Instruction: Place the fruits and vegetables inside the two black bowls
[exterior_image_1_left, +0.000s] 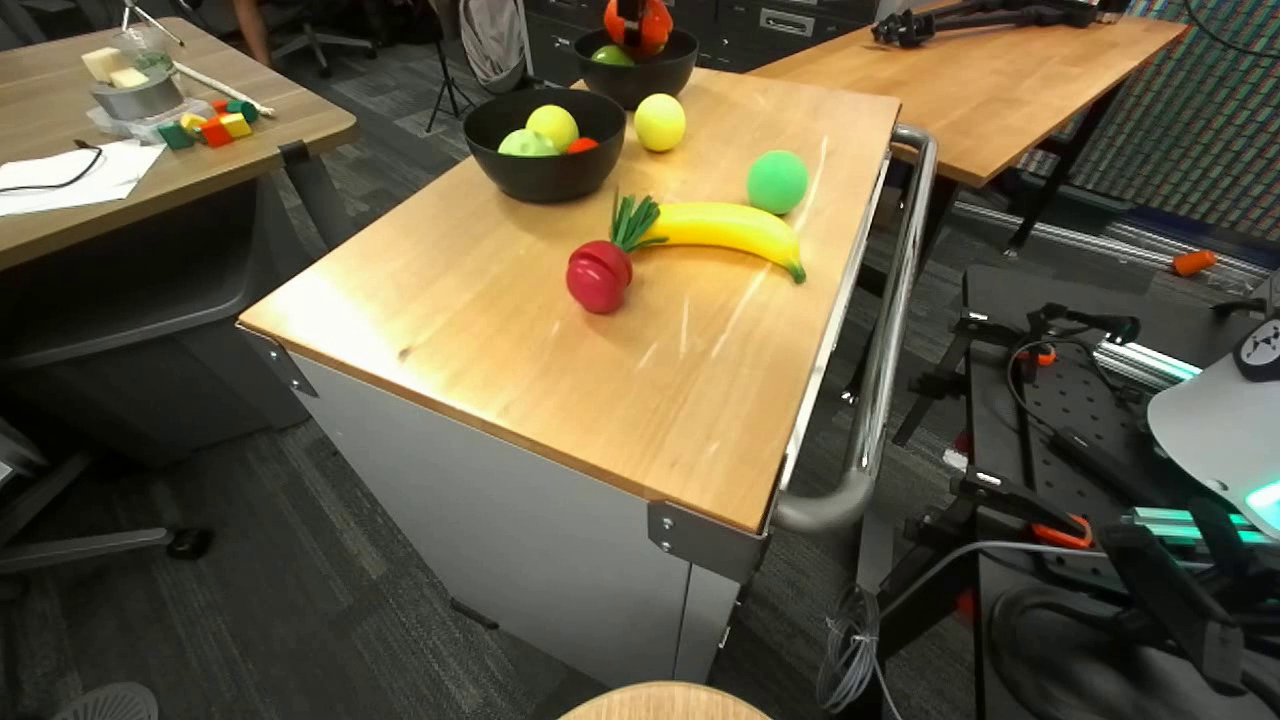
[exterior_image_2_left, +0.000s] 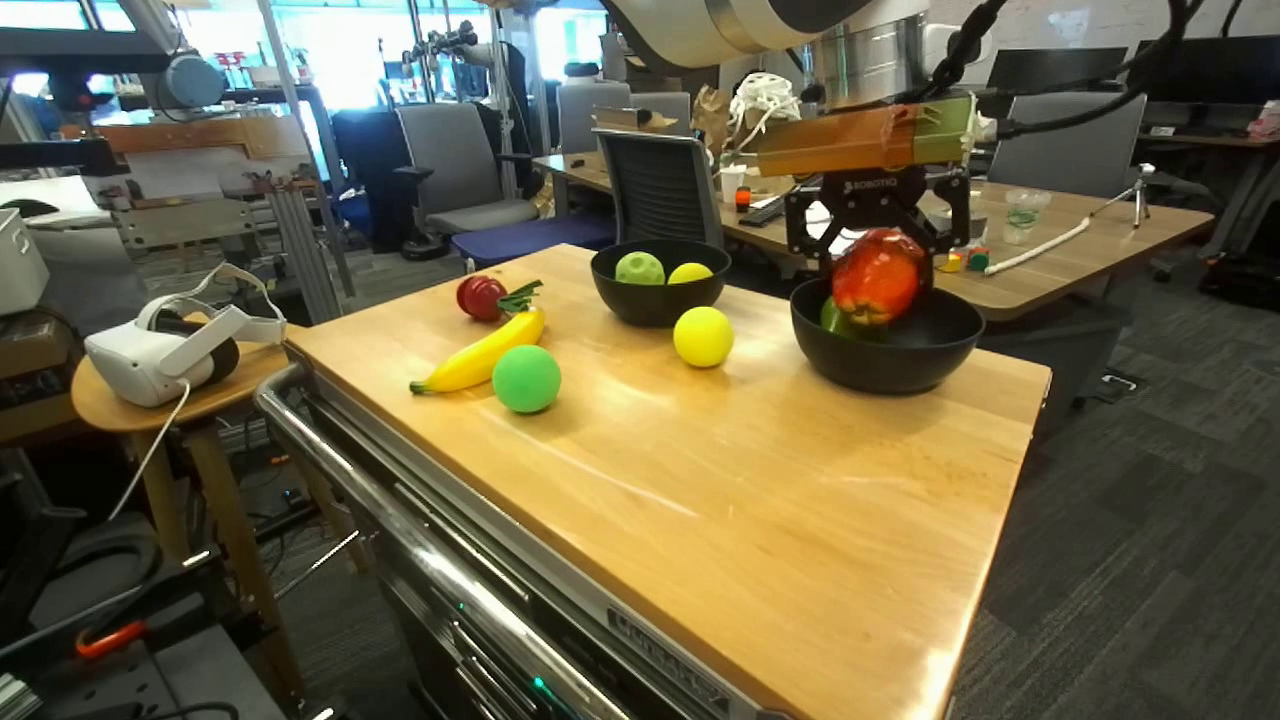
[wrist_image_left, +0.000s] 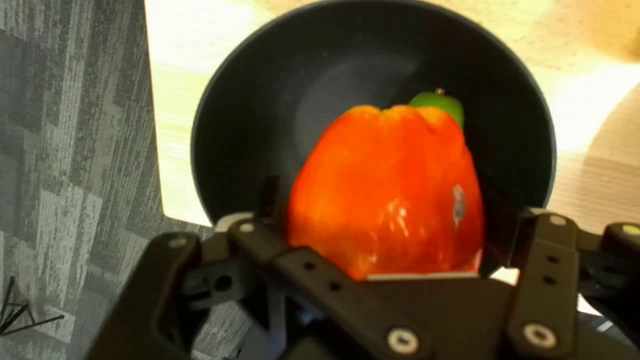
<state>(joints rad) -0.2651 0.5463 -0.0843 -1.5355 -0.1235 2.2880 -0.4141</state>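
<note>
Wrist view: my pincer is opening around the red-orange pepper, jaws on either side, above the corner black bowl. Stemmed green fruit sits inside that bowl, partly hidden by the pepper. Can't tell if those two touch.

In both exterior views the pepper's top stands over the rim, lower part in line with the bowl's opening. Bowl is by a corner of the tabletop, on the edge opposite the steel handle. Gray carpet past that corner.

Fuller black bowl: same edge, farther along from that corner. Contents in an exterior view: pale green round piece, yellow round fruit, red piece mostly hidden.

Loose on the tabletop: yellow ball between the two bowls, a bit toward the handle edge. Green ball near the handle edge, just beside the yellow banana. Banana's green tip points toward that edge; its other end is by the leaves of a red radish-like piece, contact unclear.

White VR headset on a separate round stool.
</note>
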